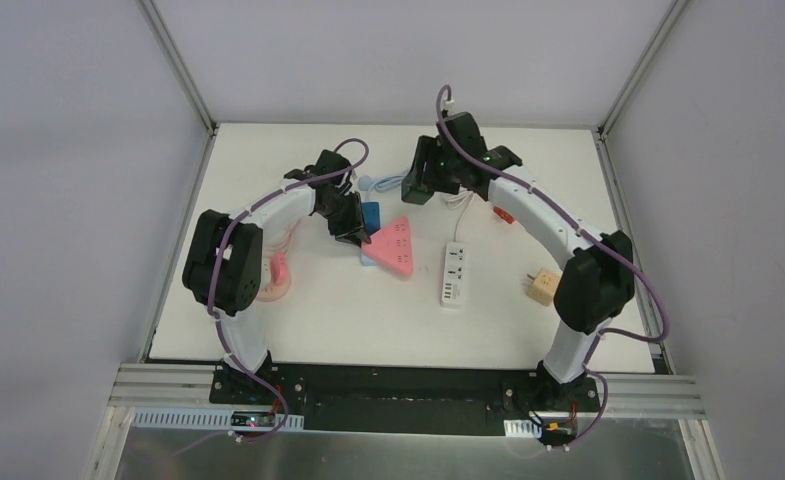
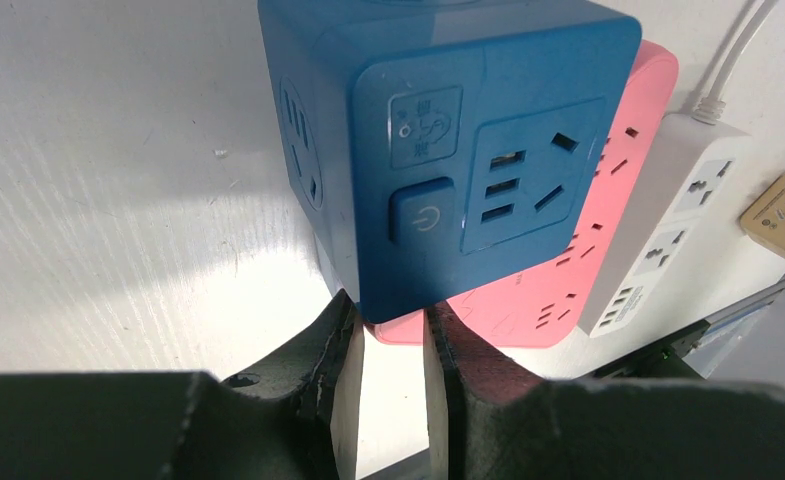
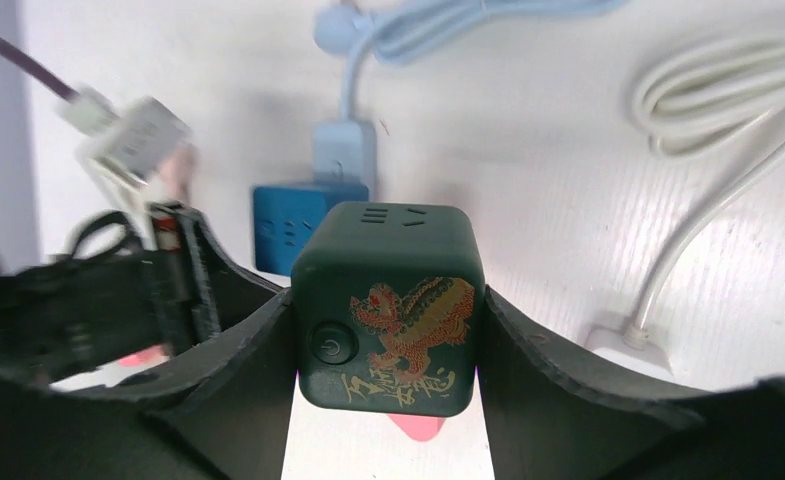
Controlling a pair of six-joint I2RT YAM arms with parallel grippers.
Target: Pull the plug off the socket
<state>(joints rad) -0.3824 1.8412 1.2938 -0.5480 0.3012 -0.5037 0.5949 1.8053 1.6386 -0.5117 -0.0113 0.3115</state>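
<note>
- Closest to the left wrist lens, the left gripper (image 2: 388, 335) has its two dark fingers (image 2: 346, 400) drawn narrow, with a slim strip of white tabletop (image 1: 368, 320) showing between the pale pads.
- At 12 o'clock from those tips, one corner of the pink triangular plastic power strip (image 2: 568, 260) sits in the gap. I cannot tell whether the pads actually pinch it.
- Directly above that corner in the same view is a blue plastic cube socket (image 2: 448, 150) with a power button. From overhead it stands at 11 o'clock of the pink strip, right against it, but I cannot tell whether it is on the strip or beside it.
- The right gripper (image 3: 388, 300) is clamped on a dark green plastic cube plug (image 3: 388, 330) printed with a gold-and-red beast, one finger flat on each side face.
- From overhead, the green cube hangs clear of the tabletop at 12 to 1 o'clock of the pink strip and apart from it.
- In the right wrist view a bit of the pink strip peeks out at 6 o'clock under the cube.
- A white rectangular power strip (image 1: 454, 273) lies flat at 3 to 4 o'clock of the pink strip, near it but not touching.
- A small beige cube adapter (image 1: 541, 287) sits farther out at 3 o'clock, well apart from the white strip.
- A light blue cable (image 3: 418, 25) runs from behind the blue cube toward 12 o'clock.
- A coiled white cord (image 3: 728, 100) lies at 2 o'clock in the right wrist view.
</note>
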